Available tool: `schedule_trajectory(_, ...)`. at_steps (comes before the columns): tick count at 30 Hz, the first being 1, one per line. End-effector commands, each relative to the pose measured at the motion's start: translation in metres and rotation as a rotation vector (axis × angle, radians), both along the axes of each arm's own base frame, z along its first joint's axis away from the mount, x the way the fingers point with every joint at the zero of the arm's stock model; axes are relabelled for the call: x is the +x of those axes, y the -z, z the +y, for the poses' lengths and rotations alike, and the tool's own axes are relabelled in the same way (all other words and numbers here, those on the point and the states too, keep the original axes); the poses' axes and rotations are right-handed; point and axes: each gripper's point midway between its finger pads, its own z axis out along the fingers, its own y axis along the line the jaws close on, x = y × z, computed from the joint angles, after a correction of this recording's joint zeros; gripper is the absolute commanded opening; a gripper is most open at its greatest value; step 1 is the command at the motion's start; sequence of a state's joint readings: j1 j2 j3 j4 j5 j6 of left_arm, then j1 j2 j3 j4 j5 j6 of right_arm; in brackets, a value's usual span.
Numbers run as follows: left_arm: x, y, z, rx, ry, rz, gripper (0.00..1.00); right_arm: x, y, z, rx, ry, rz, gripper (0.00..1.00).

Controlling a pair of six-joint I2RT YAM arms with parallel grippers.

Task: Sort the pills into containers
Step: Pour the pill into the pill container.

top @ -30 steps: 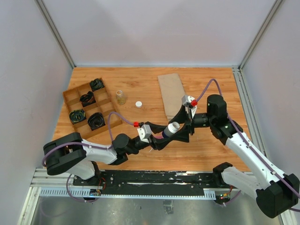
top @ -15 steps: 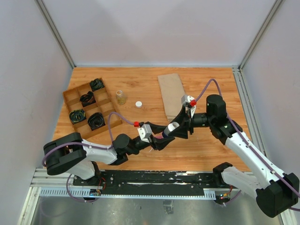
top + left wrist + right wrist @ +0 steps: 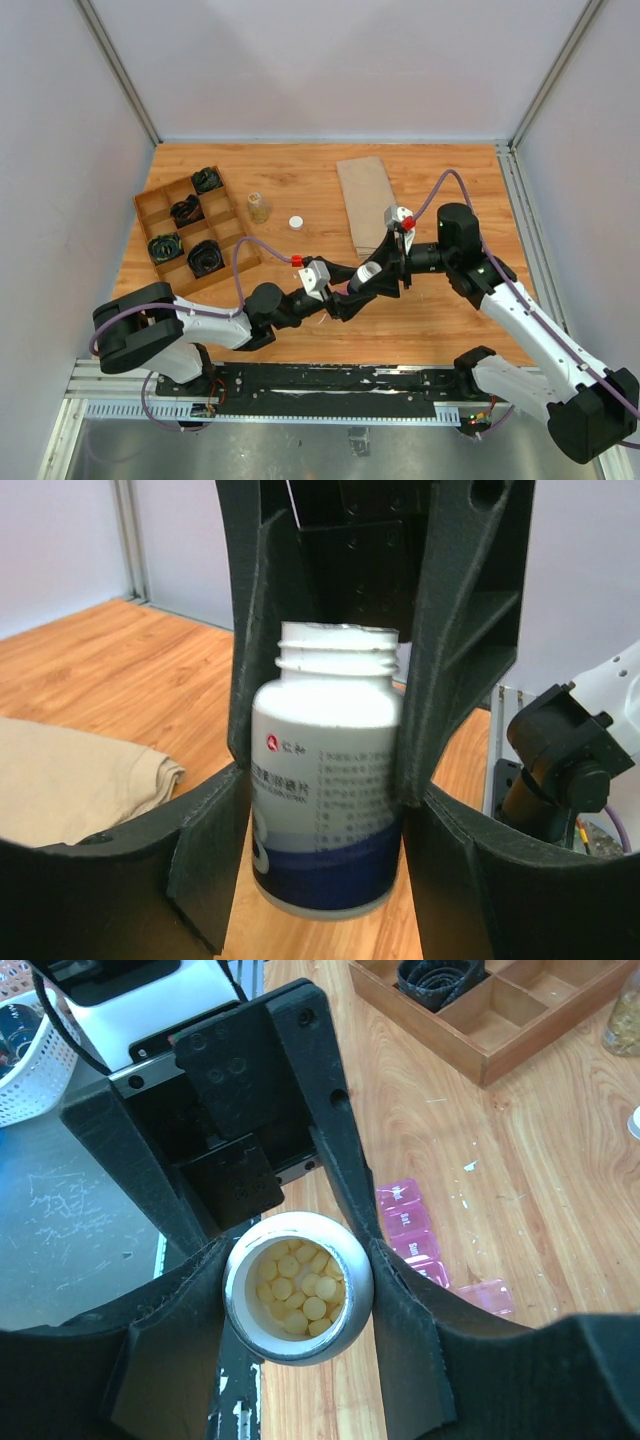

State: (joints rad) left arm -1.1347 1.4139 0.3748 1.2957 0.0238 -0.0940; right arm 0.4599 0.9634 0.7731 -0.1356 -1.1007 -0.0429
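right pincer [image 3: 297, 1265] clamped on open white bottle [image 3: 297, 1350] neck | left pincer [image 3: 327, 785] flanks bottle base, grip unclear | yellow pills [image 3: 300, 1290] inside | translucent pink containers [image 3: 408, 1225] on worktop [image 3: 520, 1160] beneath, finger-hidden partly

— What sits between your fingers?
— A white bottle [image 3: 298, 1338], uncapped, its mouth turned to my camera. My right gripper [image 3: 300, 1275] is pressed against it on both sides. Small round yellow pills [image 3: 300, 1290] lie inside.
— And the black frame above it?
— The left gripper [image 3: 290, 1222], pointing in from the opposite side. Its fingers flank the same bottle (whether they press it, I cannot tell).
— Anything on the table [image 3: 540, 1180]?
— The pink containers [image 3: 412, 1232] lie just right of the bottle. Farther off, a wooden tray [image 3: 425, 1028] holds a black coil [image 3: 440, 978], and a white basket [image 3: 25, 1055] shows at the far left
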Motion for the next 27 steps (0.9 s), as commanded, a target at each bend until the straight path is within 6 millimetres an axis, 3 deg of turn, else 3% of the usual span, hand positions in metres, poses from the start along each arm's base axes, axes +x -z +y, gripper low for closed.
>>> schedule_trajectory(1,0.004,-0.022,-0.003,-0.062,-0.018,-0.009,0.65,-0.011,-0.004,0.005,0.005,-0.051,-0.017,0.18)
schedule_trajectory(6,0.003,-0.026,-0.002,-0.073,-0.012,-0.019,0.68,-0.01,-0.002,0.006,0.0,-0.048,-0.015,0.18)
schedule_trajectory(15,-0.001,-0.023,0.001,-0.07,0.001,-0.025,0.4,-0.011,-0.005,0.005,0.002,-0.044,-0.004,0.2)
schedule_trajectory(17,-0.002,-0.023,0.001,-0.069,0.002,-0.027,0.25,-0.011,-0.004,0.006,0.002,-0.045,-0.001,0.22)
schedule_trajectory(20,-0.003,-0.024,0.003,-0.077,0.006,-0.035,0.09,-0.011,-0.002,0.006,-0.002,-0.048,0.012,0.43)
schedule_trajectory(23,-0.005,-0.024,0.004,-0.074,0.013,-0.037,0.01,-0.013,-0.004,0.005,-0.001,-0.058,0.004,0.77)
schedule_trajectory(25,-0.007,-0.022,0.005,-0.069,0.02,-0.034,0.0,-0.015,-0.009,0.003,0.01,-0.074,0.004,0.96)
schedule_trajectory(27,-0.009,-0.019,0.008,-0.065,0.024,-0.024,0.0,-0.023,-0.019,-0.001,0.047,-0.127,0.019,0.99)
